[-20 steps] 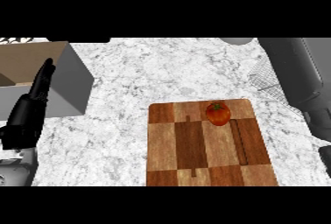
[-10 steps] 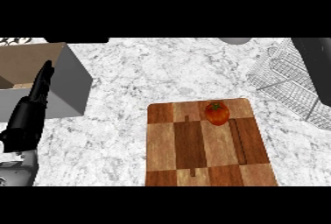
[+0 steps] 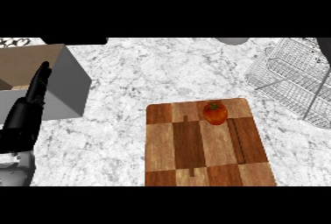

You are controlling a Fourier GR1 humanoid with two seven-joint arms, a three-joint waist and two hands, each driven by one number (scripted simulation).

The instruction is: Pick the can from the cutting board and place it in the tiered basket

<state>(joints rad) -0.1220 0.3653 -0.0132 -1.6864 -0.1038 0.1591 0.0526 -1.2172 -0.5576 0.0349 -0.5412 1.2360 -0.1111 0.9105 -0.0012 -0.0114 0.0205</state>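
right forearm gone from view since earlier, wire tiered basket [image 3: 291,78] now unblocked; left hand [image 3: 29,109] rests straight-fingered at left; red tomato [image 3: 215,112] at cutting board [image 3: 207,153] far edge looks light, rigid, slick—take its sides.

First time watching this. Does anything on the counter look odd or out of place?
Only one thing: the cutting board carries a red, tomato-like object near its far edge, and no can shows anywhere. Nothing looks spilled, and the wire basket stands at the right.

L hand [image 3: 29,113] at view's left edge, black, fingers straight & together pointing up, grey forearm below at lower-left corner; R hand not in view.
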